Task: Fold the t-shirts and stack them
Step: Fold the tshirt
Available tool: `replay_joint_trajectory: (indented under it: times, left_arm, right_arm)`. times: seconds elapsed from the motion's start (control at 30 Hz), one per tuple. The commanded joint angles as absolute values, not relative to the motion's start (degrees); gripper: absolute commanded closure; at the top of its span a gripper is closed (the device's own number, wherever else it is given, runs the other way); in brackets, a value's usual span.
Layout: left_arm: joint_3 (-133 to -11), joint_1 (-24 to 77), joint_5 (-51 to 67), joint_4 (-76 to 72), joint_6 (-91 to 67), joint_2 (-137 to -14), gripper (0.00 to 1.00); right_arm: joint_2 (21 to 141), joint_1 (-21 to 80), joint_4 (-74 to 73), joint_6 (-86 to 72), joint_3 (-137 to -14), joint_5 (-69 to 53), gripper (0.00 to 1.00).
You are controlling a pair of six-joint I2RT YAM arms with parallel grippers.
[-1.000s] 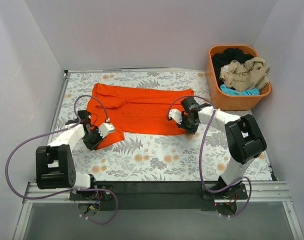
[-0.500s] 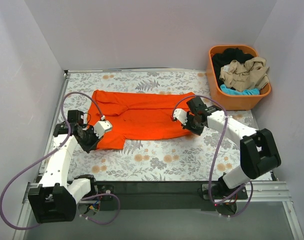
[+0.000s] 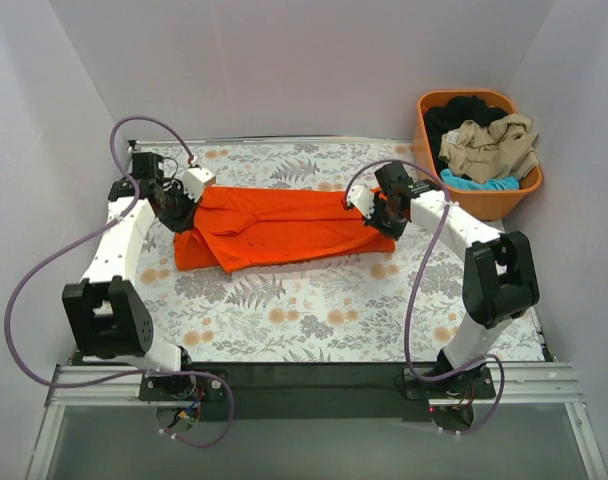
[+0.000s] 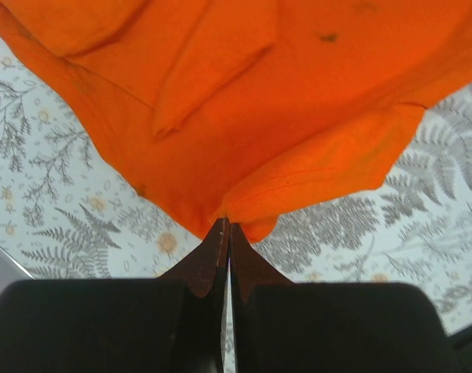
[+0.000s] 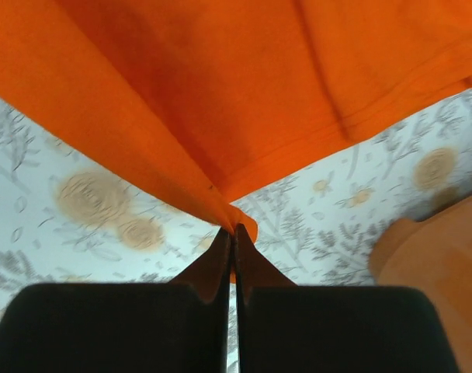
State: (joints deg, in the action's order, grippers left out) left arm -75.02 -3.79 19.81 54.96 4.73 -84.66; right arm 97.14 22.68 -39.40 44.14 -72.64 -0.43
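The orange t-shirt (image 3: 274, 228) lies folded lengthwise across the back middle of the floral table. My left gripper (image 3: 180, 205) is shut on its left edge, and in the left wrist view the cloth (image 4: 282, 116) hangs pinched at the gripper (image 4: 227, 224). At the shirt's right end my right gripper (image 3: 382, 212) is shut on a corner; the right wrist view shows orange fabric (image 5: 220, 93) pulled taut from the gripper (image 5: 234, 229). More t-shirts, beige (image 3: 489, 145), black (image 3: 462, 110) and turquoise (image 3: 474, 183), are heaped in the basket.
The orange plastic basket (image 3: 436, 190) stands at the back right, close to my right arm; its side (image 5: 422, 280) shows in the right wrist view. White walls enclose the table at the back and both sides. The floral cloth (image 3: 314, 310) covers the table.
Both grippers have carried the shirt's near edge toward the back of the table, folding it over. The shirt is now a narrower band, and both arms are stretched farther back.
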Motion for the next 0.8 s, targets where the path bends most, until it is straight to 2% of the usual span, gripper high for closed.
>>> replay_joint_trajectory:
  times: [0.0,0.4,0.77]
  left_arm:
    - [-79.2,-4.1,19.1,47.9,0.4,-89.4,1.0]
    - [-92.4,-4.0,17.8,43.3,-4.9,-105.5,1.0]
    - [-98.3,-3.9,18.6,42.5,-6.9,-112.0,1.0]
  right_arm:
    - [100.7,21.1,-40.3,46.3,-80.5,-1.3,0.99]
    - [115.4,17.9,-42.7,48.2,-94.1,-1.9,0.99]
    - [118.8,17.1,-43.3,48.2,-98.8,-1.7,0.99]
